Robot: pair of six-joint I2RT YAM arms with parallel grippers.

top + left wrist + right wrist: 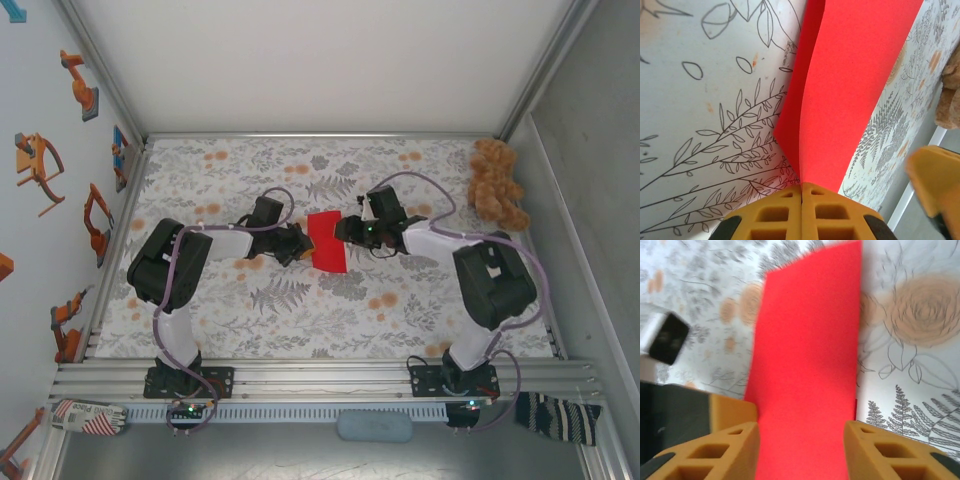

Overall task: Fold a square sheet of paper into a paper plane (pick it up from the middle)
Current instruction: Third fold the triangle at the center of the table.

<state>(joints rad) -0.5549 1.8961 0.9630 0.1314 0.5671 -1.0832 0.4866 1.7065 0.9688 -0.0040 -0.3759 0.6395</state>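
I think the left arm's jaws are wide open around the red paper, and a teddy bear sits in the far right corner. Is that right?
Not quite: the left jaws are shut tight, pinching the red paper, as the left wrist view shows. The teddy bear does sit in the far right corner.

Red sheet (pixel 850 90) cropped at top; teddy bear (pixel 951 95) blurred.

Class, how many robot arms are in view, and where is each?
2: the left arm is bolted near-left, the right arm near-right; both reach to the red paper.
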